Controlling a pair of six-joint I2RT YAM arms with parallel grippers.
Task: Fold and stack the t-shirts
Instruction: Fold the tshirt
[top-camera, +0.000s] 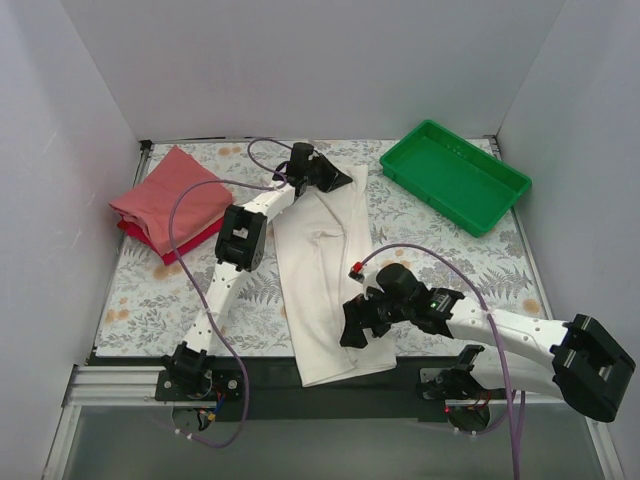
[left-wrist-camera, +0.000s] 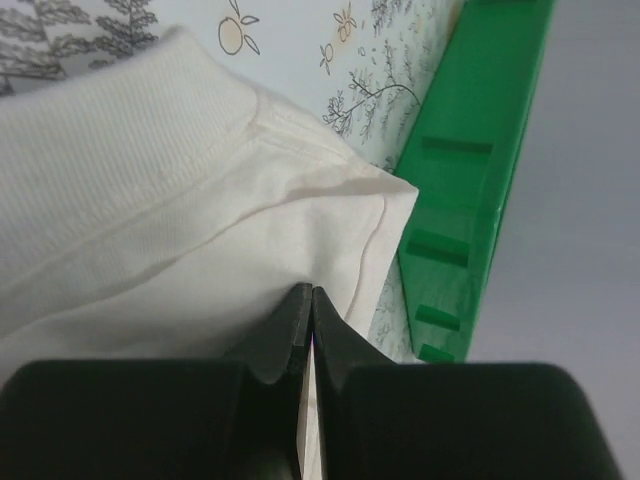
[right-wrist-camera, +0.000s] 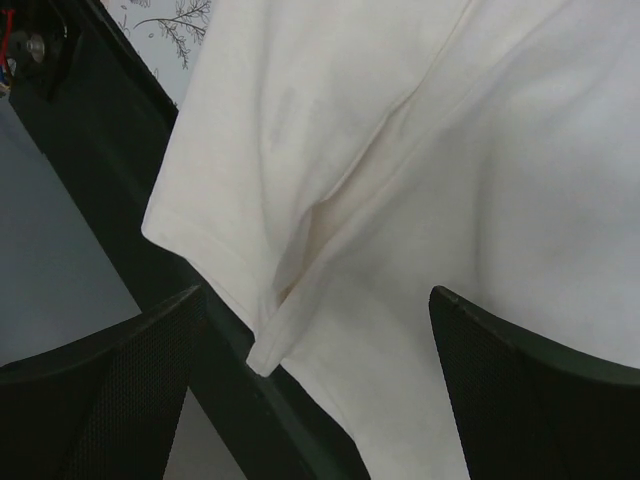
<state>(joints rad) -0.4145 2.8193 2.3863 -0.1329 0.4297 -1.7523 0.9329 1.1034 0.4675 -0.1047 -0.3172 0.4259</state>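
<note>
The cream-white t-shirt (top-camera: 320, 270) lies as a long folded strip from the back of the table to its front edge, print hidden. My left gripper (top-camera: 338, 178) is at the strip's far end, shut on the cloth's edge; in the left wrist view its fingertips (left-wrist-camera: 305, 296) pinch the cream-white t-shirt (left-wrist-camera: 170, 200). My right gripper (top-camera: 352, 328) is open over the strip's near right edge. In the right wrist view it (right-wrist-camera: 320, 350) straddles the shirt (right-wrist-camera: 450, 150), whose corner hangs over the black rail. The folded salmon-pink shirt (top-camera: 172, 192) lies on the red one (top-camera: 185, 243) at the back left.
A green plastic tray (top-camera: 455, 175) stands at the back right, close to the left gripper, and shows in the left wrist view (left-wrist-camera: 480, 130). The black front rail (top-camera: 250, 372) runs along the near edge and also shows in the right wrist view (right-wrist-camera: 120, 150). White walls enclose the table.
</note>
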